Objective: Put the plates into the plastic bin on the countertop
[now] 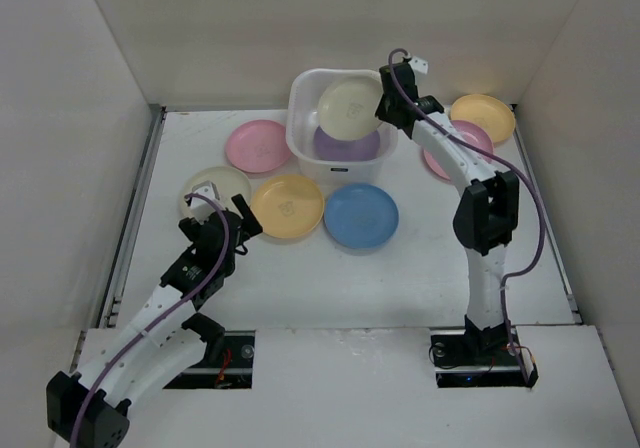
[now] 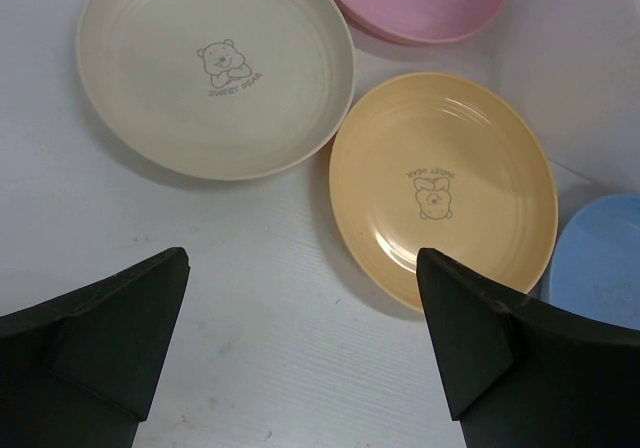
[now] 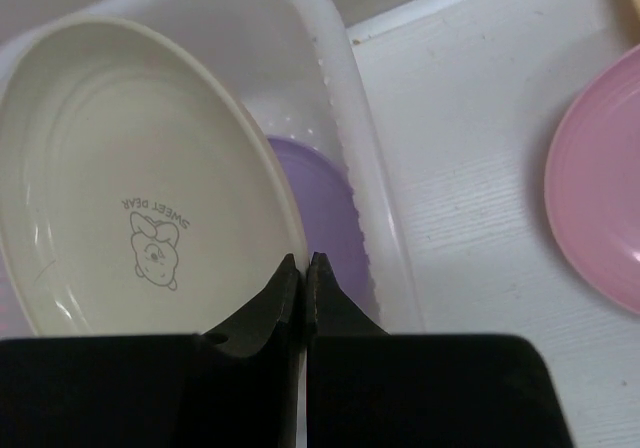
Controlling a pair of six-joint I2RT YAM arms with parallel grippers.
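Note:
The white plastic bin (image 1: 300,138) stands at the back centre with a purple plate (image 1: 345,146) inside. My right gripper (image 1: 388,108) is shut on the rim of a cream plate (image 1: 350,106) and holds it tilted over the bin; the right wrist view shows this plate (image 3: 140,188) above the purple one (image 3: 325,218). My left gripper (image 1: 232,218) is open and empty above bare countertop (image 2: 290,298), between another cream plate (image 2: 215,68) and a yellow-orange plate (image 2: 445,183). A blue plate (image 1: 361,215) and a pink plate (image 1: 257,146) lie nearby.
A pink plate (image 1: 470,143) and a yellow-orange plate (image 1: 483,117) lie at the back right under the right arm. White walls enclose the countertop on three sides. Grey rails (image 1: 135,218) run along the left and right edges.

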